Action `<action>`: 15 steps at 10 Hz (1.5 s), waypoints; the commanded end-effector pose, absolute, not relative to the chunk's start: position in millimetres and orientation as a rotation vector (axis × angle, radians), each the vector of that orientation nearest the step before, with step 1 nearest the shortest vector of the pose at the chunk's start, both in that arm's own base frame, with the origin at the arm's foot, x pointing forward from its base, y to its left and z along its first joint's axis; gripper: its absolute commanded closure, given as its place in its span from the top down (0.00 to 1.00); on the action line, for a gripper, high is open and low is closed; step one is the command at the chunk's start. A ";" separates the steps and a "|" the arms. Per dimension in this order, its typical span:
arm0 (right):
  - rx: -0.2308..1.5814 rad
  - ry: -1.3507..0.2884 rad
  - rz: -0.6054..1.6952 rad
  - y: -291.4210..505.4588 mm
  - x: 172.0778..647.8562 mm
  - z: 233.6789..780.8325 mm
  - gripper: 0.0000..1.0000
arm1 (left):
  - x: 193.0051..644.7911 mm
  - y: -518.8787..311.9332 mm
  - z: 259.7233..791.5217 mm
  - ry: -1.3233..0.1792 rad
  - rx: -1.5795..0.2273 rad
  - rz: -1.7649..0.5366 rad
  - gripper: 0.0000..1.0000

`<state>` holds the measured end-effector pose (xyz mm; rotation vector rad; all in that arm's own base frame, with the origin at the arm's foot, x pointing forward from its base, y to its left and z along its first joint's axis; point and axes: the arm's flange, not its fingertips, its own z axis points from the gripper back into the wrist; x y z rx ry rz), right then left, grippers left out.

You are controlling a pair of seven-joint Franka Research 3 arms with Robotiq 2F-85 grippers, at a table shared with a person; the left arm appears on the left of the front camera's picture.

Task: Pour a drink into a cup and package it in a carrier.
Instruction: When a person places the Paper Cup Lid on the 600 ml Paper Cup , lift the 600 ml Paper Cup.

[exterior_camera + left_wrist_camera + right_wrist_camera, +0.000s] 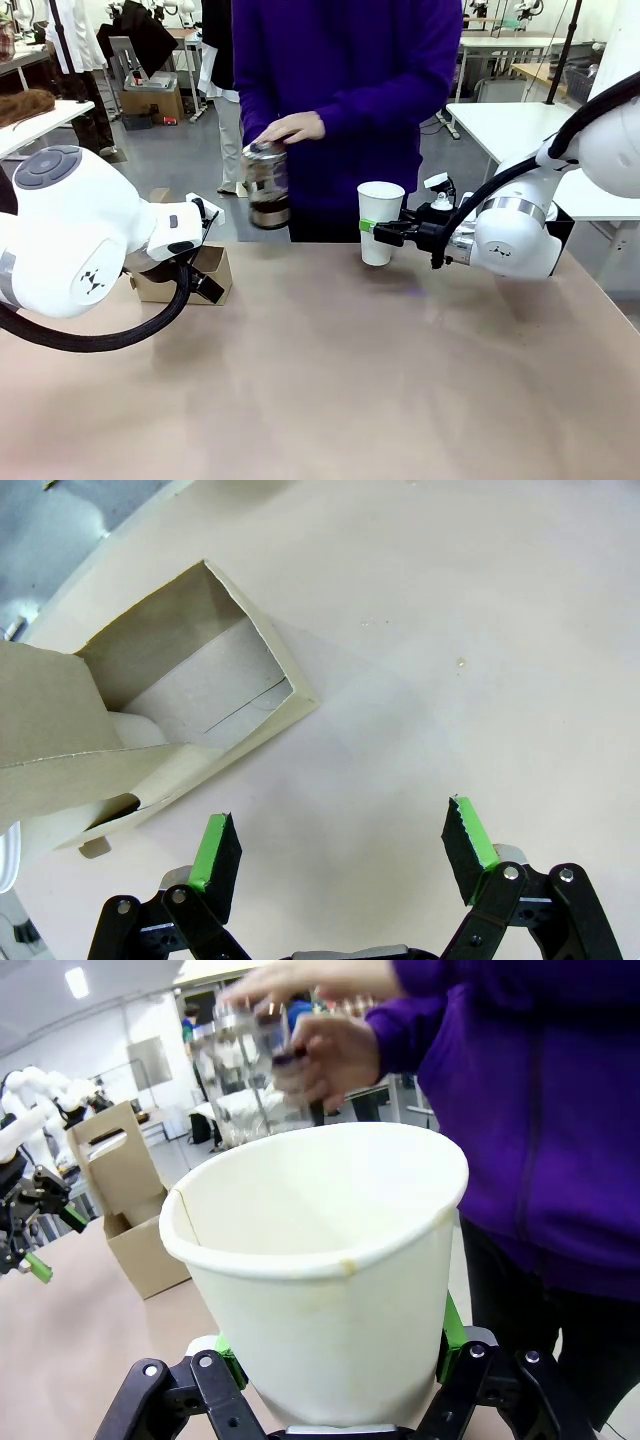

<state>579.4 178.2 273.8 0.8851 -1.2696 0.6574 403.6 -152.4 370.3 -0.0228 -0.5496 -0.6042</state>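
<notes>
The right gripper comes in from the right of the front view with its jaws clamped on the lower half of the cup, which stands upright right of centre near the far edge of the table. I can't tell whether the cup's base touches the table. In the right wrist view the green pads press both sides of the cup, and its inside looks plain white as far down as I can see.

Just left of the cup, the person in purple holds the pitcher upright above the table, with one hand on its top. The drink sits dark in the pitcher's bottom part.

At the left of the front view the carrier sits on the table, partly behind the left arm. The left wrist view shows the left gripper with jaws wide apart over bare table, holding nothing. The carrier is just beyond it at upper left.
</notes>
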 end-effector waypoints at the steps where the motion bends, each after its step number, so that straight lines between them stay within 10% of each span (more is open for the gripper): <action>1: 0.886 -1.272 0.652 179.9 579.6 275.8 0.81 | 403.4 -152.0 370.5 -0.550 -0.025 -0.604 1.00; 15: 0.886 -1.272 0.652 179.9 579.6 275.8 0.81 | 403.4 -152.0 370.5 -0.550 -0.025 -0.604 1.00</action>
